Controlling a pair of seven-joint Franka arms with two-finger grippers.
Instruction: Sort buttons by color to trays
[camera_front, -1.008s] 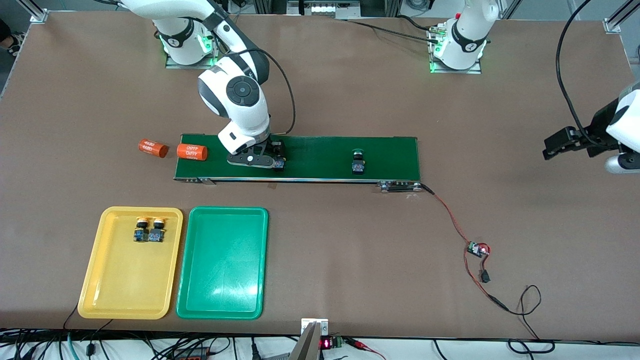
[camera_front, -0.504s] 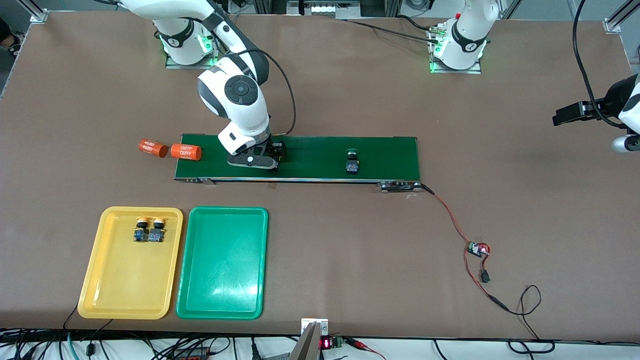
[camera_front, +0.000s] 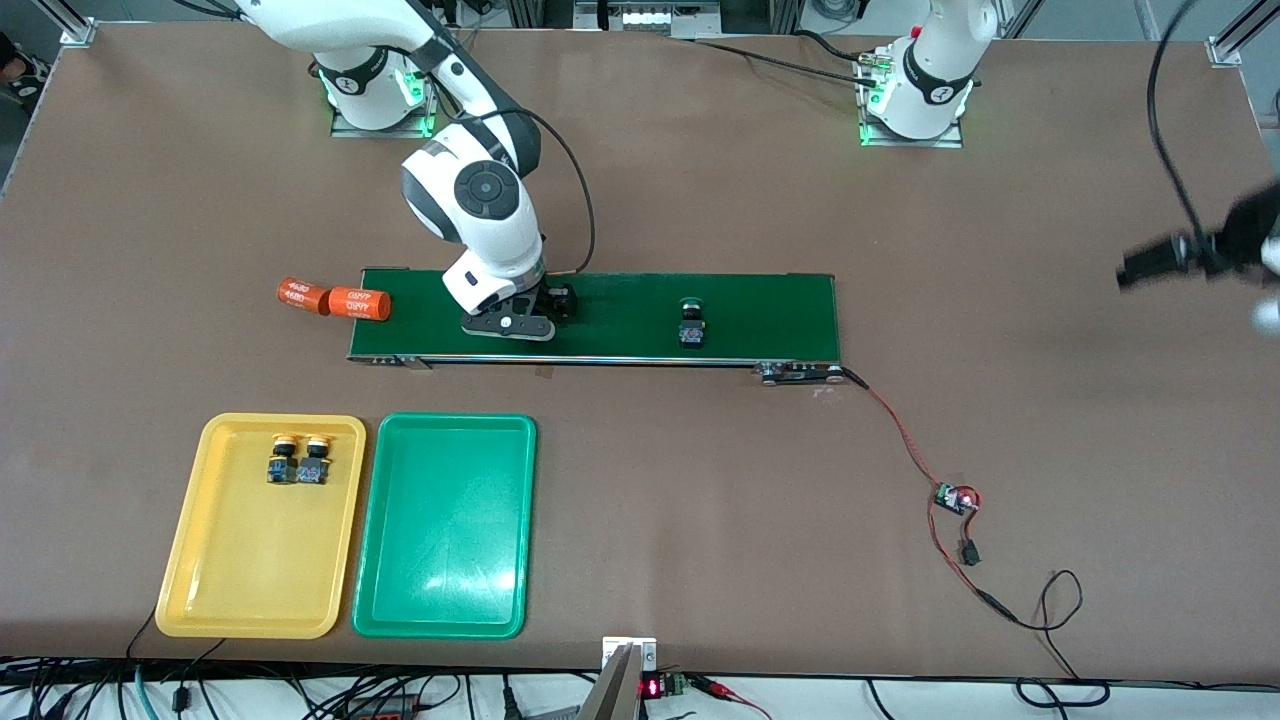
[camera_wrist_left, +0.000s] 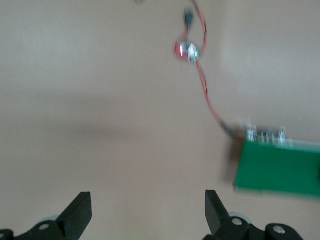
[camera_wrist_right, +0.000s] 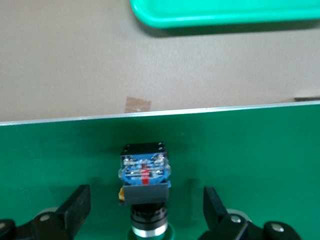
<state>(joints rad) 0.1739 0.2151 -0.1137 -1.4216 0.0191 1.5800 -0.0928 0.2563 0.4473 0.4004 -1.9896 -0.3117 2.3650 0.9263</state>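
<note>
While the belt (camera_front: 600, 315) carries its load toward the right arm's end of the table, the right gripper (camera_front: 507, 325) has stayed low over it. Its jaws stand wide with a button (camera_wrist_right: 145, 175) lying between them on the belt, apart from both fingers; nothing is gripped yet. Judged from this, the pick of the third button is set up but not made, and the closing move is what remains.

Against the earlier frames, the right gripper has shifted slightly along the belt and the button, then showing at its edge, is now hidden beneath it in the front view. The second belt button (camera_front: 690, 327), green-capped, has travelled along the belt toward the right gripper. At the belt's end, the nearer orange cylinder (camera_front: 359, 303) has been carried partly off the belt and now touches the other cylinder (camera_front: 302, 296).

The left gripper (camera_wrist_left: 147, 212) hangs over bare table well clear of the belt's other end, jaws wide and empty; that arm has been swinging away and shows blurred.

Trays lie nearer the camera than the belt. The yellow tray (camera_front: 190, 590) holds both yellow buttons (camera_front: 299, 460), side by side, unmoved. The green tray (camera_front: 440, 610) holds nothing, so I judge the sort half done.
</note>
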